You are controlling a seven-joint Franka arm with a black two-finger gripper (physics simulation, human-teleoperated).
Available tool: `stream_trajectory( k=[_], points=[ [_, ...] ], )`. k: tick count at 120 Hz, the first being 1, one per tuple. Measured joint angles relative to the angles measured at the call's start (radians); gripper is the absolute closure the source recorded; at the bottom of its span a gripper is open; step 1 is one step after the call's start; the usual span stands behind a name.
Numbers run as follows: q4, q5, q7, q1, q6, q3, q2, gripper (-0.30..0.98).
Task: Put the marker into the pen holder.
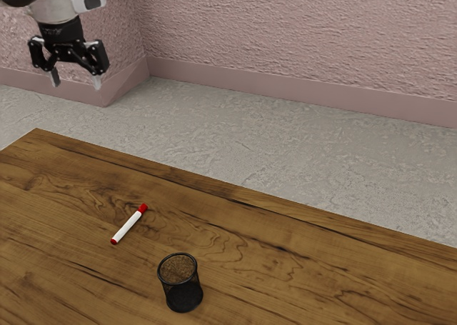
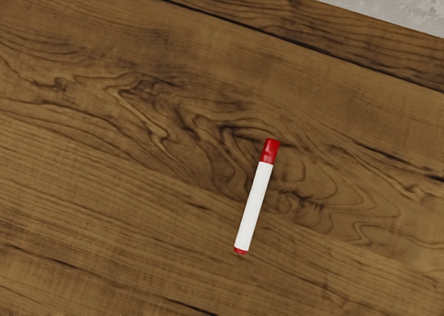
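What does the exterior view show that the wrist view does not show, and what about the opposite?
Exterior view: the open gripper, the upright pen holder and the pink wall.
Wrist view: a closer look at the marker, with its red cap and smaller red end.
Both: the marker lying on the wooden table, and the gray floor.

The brown wooden table (image 1: 285,289) has dark, swirling grain — beyond it lies mottled grey floor (image 1: 214,139), and farther from the table rise rough pink walls (image 1: 285,32) — smooth pink baseboard (image 1: 285,91) below.
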Motion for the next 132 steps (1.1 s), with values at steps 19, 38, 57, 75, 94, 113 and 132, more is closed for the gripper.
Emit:
stream_trajectory(
  k=[19,38,57,75,94,113,132],
  points=[
    [-0.063,0.003,-0.053,0.010,0.010,-0.003,-0.039,0.00],
    [-0.284,0.003,-0.093,0.013,0.121,0.003,-0.054,0.00],
    [-0.540,-0.012,-0.127,0.013,0.348,0.005,-0.026,0.00],
    [-0.628,-0.018,-0.144,0.012,0.521,0.004,0.060,0.00],
    [-0.636,-0.020,-0.134,0.011,0.652,0.003,0.151,0.00],
    [-0.625,-0.035,-0.090,0.053,0.748,0.003,0.234,0.00],
    [-0.550,-0.068,-0.020,0.079,0.793,-0.001,0.332,0.00]
  ],
)
